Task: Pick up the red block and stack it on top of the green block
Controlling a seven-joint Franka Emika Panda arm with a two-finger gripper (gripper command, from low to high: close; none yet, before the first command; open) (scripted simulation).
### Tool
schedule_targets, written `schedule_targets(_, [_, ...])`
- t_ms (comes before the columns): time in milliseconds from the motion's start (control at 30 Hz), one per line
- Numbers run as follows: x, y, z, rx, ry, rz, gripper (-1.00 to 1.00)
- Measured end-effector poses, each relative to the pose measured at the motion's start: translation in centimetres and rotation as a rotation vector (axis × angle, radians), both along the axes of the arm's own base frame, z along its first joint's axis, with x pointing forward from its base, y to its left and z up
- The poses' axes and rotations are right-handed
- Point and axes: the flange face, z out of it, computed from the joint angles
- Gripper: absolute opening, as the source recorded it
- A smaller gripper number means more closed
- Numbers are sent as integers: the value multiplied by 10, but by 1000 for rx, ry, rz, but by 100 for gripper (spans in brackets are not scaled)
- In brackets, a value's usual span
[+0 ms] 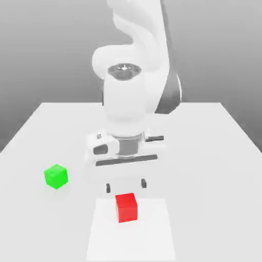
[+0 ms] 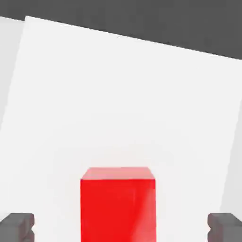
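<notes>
And there was red [image 1: 126,208], sitting on the white patch [image 1: 131,240] near its far edge! The gripper [image 1: 126,186] hung above, open, nothing in its grasp. Over to the exterior view: green [image 1: 56,176] sat toward the table's [image 1: 220,215] left edge, a sight the hand view lacked. Nothing stood between gripper and red!

I can read no text, label, brand, number or sign anywhere in what I see.
</notes>
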Motion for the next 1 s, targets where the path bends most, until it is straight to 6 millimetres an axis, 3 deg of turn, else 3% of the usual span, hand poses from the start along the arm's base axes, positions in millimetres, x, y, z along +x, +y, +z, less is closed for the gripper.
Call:
schedule_targets(100, [-2,0,-28,0,3,0,0])
schedule_targets(133, [-3,0,-38,0,5,0,-100])
schedule_targets(367, [-3,0,-40,0,5,-1,-100])
schedule_targets(600, [-3,-1,16,1,5,-2,-100])
schedule_targets(800, [-36,-98,42,-6,4,-258,-100])
schedule_targets(1000, [-103,-186,56,-4,5,-549,-100])
